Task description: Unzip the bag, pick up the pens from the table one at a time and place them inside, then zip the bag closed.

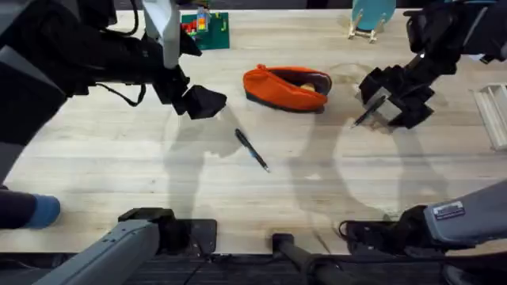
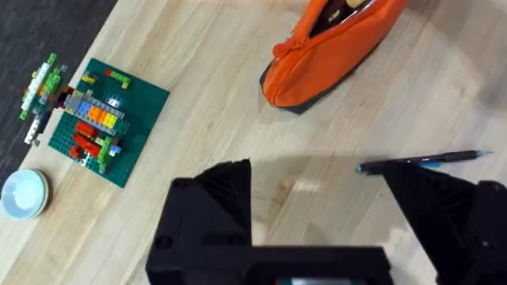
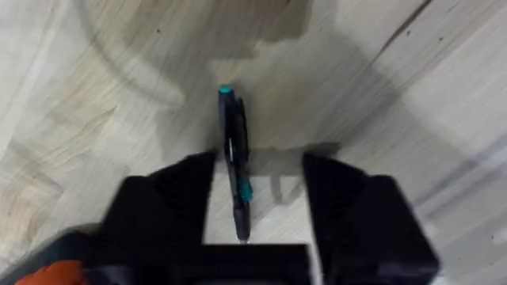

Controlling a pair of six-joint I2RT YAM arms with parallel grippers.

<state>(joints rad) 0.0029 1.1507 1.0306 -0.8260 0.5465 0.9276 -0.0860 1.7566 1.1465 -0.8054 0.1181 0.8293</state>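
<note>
One pen [image 3: 234, 158] sits between the right claw's [image 1: 382, 108] spread fingers; closing and lifting follow. Left claw [image 1: 200, 101] hangs released near the unzipped bag [image 1: 285, 87].

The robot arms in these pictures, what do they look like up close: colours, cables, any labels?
Both are mostly matte black with grey link covers. The left gripper ends in two chunky, angular black fingers; a thin black cable loops beside that arm, which carries a white panel higher up. The right gripper has matching black fingers. A small white label sits on the grey link at lower right.
</note>
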